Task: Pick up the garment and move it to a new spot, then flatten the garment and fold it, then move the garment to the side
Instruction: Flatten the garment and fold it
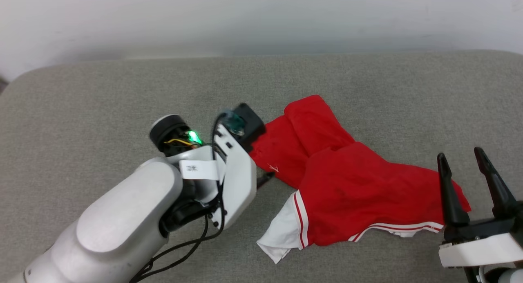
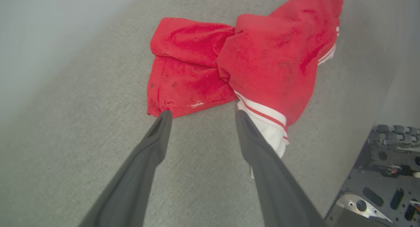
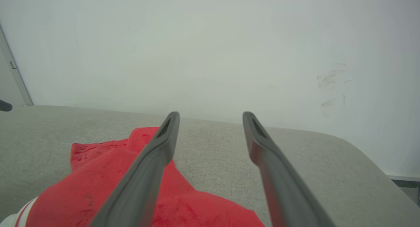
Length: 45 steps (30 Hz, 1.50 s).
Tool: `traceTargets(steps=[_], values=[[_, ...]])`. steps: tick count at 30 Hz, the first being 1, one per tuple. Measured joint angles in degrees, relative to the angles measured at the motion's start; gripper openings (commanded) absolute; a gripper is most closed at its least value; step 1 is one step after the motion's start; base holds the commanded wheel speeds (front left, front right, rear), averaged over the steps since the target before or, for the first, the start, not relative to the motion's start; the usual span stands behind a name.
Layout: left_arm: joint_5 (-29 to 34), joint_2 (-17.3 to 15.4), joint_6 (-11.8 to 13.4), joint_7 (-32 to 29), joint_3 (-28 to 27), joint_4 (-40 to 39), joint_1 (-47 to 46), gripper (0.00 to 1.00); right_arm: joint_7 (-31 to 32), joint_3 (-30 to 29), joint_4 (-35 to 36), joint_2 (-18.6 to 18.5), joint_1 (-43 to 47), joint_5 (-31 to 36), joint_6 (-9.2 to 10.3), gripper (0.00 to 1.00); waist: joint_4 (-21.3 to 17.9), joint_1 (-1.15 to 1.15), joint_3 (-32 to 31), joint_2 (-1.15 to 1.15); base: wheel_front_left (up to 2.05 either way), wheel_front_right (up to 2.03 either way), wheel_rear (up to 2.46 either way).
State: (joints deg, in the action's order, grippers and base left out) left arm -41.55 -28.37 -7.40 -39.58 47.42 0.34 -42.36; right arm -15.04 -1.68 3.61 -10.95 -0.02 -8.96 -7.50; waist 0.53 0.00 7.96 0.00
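Observation:
The garment (image 1: 347, 180) lies crumpled on the grey padded surface, right of centre: red cloth with a white sleeve (image 1: 282, 234) and red-and-white striped trim toward me. A small white mark shows on the red cloth. My left arm's wrist (image 1: 233, 164) covers the garment's left edge. In the left wrist view, my left gripper (image 2: 202, 113) is open, its fingertips at the near edge of the garment (image 2: 269, 56), one beside the red hem and one over the white sleeve. My right gripper (image 1: 459, 153) stands open at the garment's right end with nothing between its fingers. The right wrist view looks along my right gripper (image 3: 210, 114) over the garment (image 3: 98, 184).
The grey padded surface (image 1: 122, 90) stretches wide to the left and behind the garment, with rounded corners. A white wall (image 1: 261, 17) runs along its far edge. A dark perforated part of my own body (image 2: 387, 168) shows at the lower right of the left wrist view.

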Motion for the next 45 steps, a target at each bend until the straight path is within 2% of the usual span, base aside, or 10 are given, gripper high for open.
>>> traceTargets(steps=[6, 13, 18, 24, 25, 26, 31, 35, 39, 45], values=[[-5.4, -1.3, 0.0, -7.4, 11.8, -0.5, -7.1, 1.0, 0.0, 0.9, 1.7, 0.0, -3.1, 0.5, 0.0, 1.0, -1.2, 0.0, 2.3, 0.0, 0.0, 0.0, 0.0], [-8.7, -0.1, 0.0, -8.6, 21.7, 2.4, -10.9, 1.0, 0.0, 2.8, 1.8, -0.2, -6.9, 0.6, 0.0, 1.0, -3.1, 0.0, 5.5, 0.0, 0.0, 0.0, 0.0], [-8.7, 0.1, 0.0, -9.7, 25.3, 5.2, -11.3, 1.0, 0.0, 4.2, 1.5, -0.2, -9.2, 1.0, 0.0, 1.0, -4.6, 0.0, 8.1, 0.0, 0.0, 0.0, 0.0], [-6.9, -0.2, 0.0, -12.7, 25.4, 5.7, -9.6, 1.0, 0.0, 5.2, 0.8, -0.1, -11.5, 1.5, 0.0, 1.0, -6.2, 0.0, 10.9, 0.0, 0.0, 0.0, 0.0], [-6.2, -0.5, 0.1, -13.1, 25.2, 4.9, -9.4, 0.95, 0.0, 5.2, 0.7, -0.1, -11.8, 1.6, 0.0, 1.0, -6.4, 0.0, 11.2, 0.0, 0.0, 0.0, 0.0], [-5.9, -0.7, 0.1, -12.4, 25.3, 4.7, -9.5, 0.0, -0.1, 5.2, 0.7, -0.1, -11.9, 1.6, 0.0, 1.0, -6.5, 0.0, 11.4, 0.0, 0.0, 0.0, 0.0], [-6.5, -1.0, 0.0, -8.3, 25.9, 5.2, -9.8, 0.0, 0.0, 4.5, -0.3, -0.2, -11.8, 1.8, 0.0, 1.0, -5.6, 0.01, 10.2, 0.0, 0.0, 0.0, 0.0], [-7.6, -2.2, 0.0, -1.6, 25.7, 6.9, -13.3, 0.0, -0.1, 4.2, -0.7, -0.3, -11.3, 1.8, 0.0, 1.0, -4.4, 0.0, 7.8, 0.0, 0.0, 0.0, 0.0], [-7.5, -5.6, 0.0, 3.8, 24.1, 9.2, -15.2, 0.0, 0.0, 3.2, -1.2, -0.3, -9.1, 1.8, 0.0, 1.0, -2.7, 0.0, 5.1, 0.0, 0.0, 0.0, 0.0], [-6.4, -12.1, 0.9, 7.9, 22.8, 12.4, -14.2, 0.0, 0.0, 2.0, -1.1, -0.2, -6.5, 1.9, 0.0, 1.0, 0.9, 0.0, 2.2, 0.0, 0.0, 0.0, 0.0]])
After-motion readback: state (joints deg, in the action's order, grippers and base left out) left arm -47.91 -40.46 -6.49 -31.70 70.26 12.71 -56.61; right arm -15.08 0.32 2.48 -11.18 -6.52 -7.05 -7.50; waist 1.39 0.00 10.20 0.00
